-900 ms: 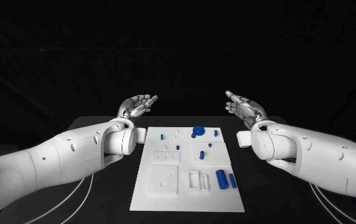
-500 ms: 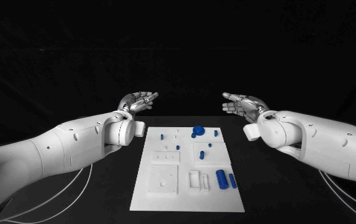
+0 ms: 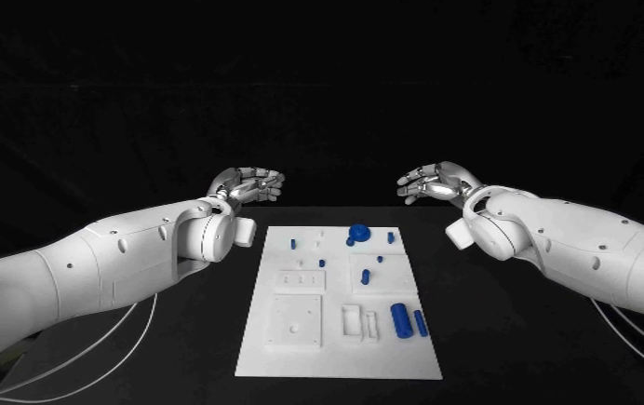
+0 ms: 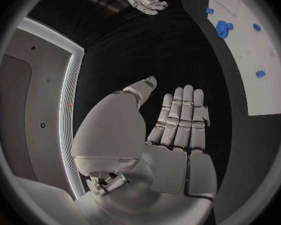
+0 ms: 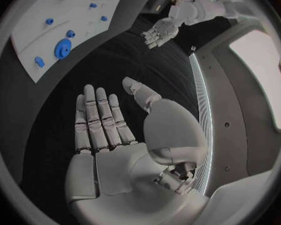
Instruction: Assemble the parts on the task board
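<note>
The white task board (image 3: 336, 360) lies in the middle of the black table. Blue parts are on it: a round knob-like piece (image 3: 358, 234) near the far edge, a thick cylinder (image 3: 400, 321) beside a thinner one (image 3: 420, 323) at the near right, and several small pegs (image 3: 365, 276) between them. My left hand (image 3: 248, 184) hovers beyond the board's far left corner, open and holding nothing. My right hand (image 3: 432, 182) hovers beyond the far right corner, also open. In the wrist views each hand, left (image 4: 178, 127) and right (image 5: 103, 127), shows straight fingers with nothing in the palm.
Both white forearms flank the board, the left (image 3: 134, 256) and the right (image 3: 550, 237), raised above the table. Bare black tabletop (image 3: 510, 349) lies on both sides of the board. The board (image 5: 34, 30) and its knob-like piece (image 5: 62, 48) also appear in the right wrist view.
Both wrists have turned, bringing the palms from facing each other towards facing down. The board and its parts have not moved.
</note>
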You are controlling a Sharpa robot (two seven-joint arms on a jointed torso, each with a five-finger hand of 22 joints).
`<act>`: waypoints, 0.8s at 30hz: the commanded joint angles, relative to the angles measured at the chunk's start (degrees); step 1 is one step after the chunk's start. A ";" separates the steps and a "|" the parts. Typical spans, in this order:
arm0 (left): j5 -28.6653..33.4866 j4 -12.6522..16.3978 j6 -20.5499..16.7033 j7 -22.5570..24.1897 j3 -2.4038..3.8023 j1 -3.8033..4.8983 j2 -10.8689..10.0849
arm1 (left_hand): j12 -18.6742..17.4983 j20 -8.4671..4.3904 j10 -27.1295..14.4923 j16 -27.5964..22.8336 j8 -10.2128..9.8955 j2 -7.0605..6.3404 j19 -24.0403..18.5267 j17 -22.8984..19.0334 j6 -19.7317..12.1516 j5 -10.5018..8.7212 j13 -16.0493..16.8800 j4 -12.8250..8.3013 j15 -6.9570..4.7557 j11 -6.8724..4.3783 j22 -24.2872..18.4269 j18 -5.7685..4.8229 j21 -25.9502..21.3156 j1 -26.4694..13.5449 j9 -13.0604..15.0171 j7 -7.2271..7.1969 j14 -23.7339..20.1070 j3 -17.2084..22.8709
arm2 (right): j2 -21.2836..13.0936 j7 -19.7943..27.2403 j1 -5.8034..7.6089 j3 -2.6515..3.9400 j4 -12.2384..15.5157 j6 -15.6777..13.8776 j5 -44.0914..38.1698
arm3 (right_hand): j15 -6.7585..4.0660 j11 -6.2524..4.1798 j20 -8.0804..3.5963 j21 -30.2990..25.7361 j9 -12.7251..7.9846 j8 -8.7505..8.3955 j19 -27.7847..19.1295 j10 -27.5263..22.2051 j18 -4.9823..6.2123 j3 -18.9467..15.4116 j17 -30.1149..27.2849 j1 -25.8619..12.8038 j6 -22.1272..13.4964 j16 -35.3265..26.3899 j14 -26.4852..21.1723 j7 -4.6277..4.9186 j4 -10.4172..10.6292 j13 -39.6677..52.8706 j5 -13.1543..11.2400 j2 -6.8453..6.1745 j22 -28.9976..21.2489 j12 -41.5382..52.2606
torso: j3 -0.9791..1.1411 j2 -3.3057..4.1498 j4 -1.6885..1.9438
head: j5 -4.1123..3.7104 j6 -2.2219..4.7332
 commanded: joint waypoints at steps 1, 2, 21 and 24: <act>-2.56 1.51 4.21 -0.21 0.06 0.54 -0.75 | 1.45 -1.25 3.36 1.95 0.38 0.98 3.69 0.84 2.68 0.30 0.40 -2.56 -1.96 -1.40 1.30 1.07 1.88 -0.21 -0.35 0.52 4.52 0.20 | 0.71 -0.40 0.23 0.74 0.29 2.01 -19.96 | -3.71 -1.37 -0.38 3.22 0.04 0.44 8.20 3.46 2.96 1.64 2.46 0.33 2.00 3.84 7.58 1.13 -0.34 0.71 0.50 -0.53 -0.14 1.02 | -0.05 0.48 -0.15 | 0.21 0.08; -2.56 2.18 5.79 -0.19 0.08 0.61 -1.25 | 2.20 -1.69 4.95 2.57 0.40 1.31 4.86 1.16 3.58 0.34 0.70 -3.63 -2.65 -2.12 1.30 1.17 2.54 -0.49 -0.49 0.19 5.96 0.30 | 0.98 -0.67 0.36 1.18 0.50 2.43 -24.81 | -5.14 -1.79 -0.95 4.45 0.07 0.55 11.72 4.64 3.19 2.20 3.70 0.69 2.85 5.32 10.53 0.81 -0.26 0.95 0.60 -0.79 -0.41 1.15 | -0.01 0.75 -0.18 | 0.15 0.10; -5.50 13.47 10.40 1.01 0.57 3.31 -7.79 | 1.58 -6.49 9.16 7.01 -2.74 3.41 8.50 4.07 7.45 -0.05 2.29 -16.44 -5.39 -3.54 1.04 -1.40 8.26 -10.05 -2.71 -0.38 9.83 5.69 | 4.32 -6.74 2.67 1.66 4.54 2.55 -59.09 | -10.30 -4.80 -10.87 16.29 -0.47 -0.42 35.40 9.13 3.19 -0.15 18.51 3.88 8.81 24.69 26.41 -1.27 -0.19 1.15 1.42 -3.59 2.64 -2.56 | 0.37 5.75 0.63 | -0.18 2.76; -5.56 14.92 10.45 0.84 0.61 3.83 -8.54 | 1.44 -6.47 9.33 6.92 -2.75 3.27 8.37 4.03 7.54 0.01 2.30 -16.81 -5.35 -3.57 1.03 -1.46 8.26 -10.25 -2.70 -0.41 9.74 5.86 | 4.50 -7.80 2.69 1.67 4.89 1.69 -62.01 | -10.35 -4.85 -11.12 17.01 -0.61 -0.63 35.68 9.61 3.19 0.20 19.40 4.37 9.30 26.20 26.07 -1.40 -0.23 0.86 0.48 -3.91 2.76 -2.99 | 0.56 6.79 1.02 | -0.43 3.40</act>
